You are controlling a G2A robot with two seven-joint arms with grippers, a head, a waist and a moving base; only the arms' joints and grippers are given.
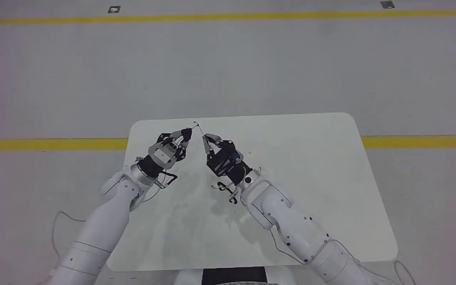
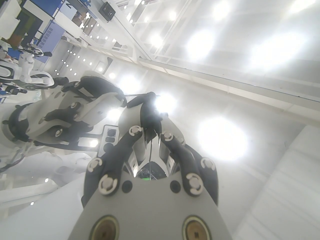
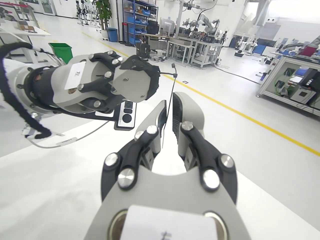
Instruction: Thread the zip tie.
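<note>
Black zip tie (image 3: 173,81): a thin strap held in the air above the table (image 1: 313,164), near the table's far edge. It runs level out of one gripper, bends sharply, then drops through the other. A short stub stands above the bend.
Handling: it looks very light and springy, stiff along its length but ready to flick or twist where bent. It is probably slick, so a shallow pinch may let it slide.
Where to hold: close to the working end seems best, leaving little free length to wobble. The head needs to be steadied just as near.
Left gripper (image 2: 147,101): clenched on the zip tie above the table's far part, with the strap trailing back toward its palm.
Right gripper (image 3: 170,98): also over the table's far part, with the strap passing through it. Whether it pinches the strap I cannot tell.
Edges: a dropped zip tie could land close to the table's far edge or slip past it.
Open room: there is air all round above the table. The tight spot is between the two grippers, which are close together.
</note>
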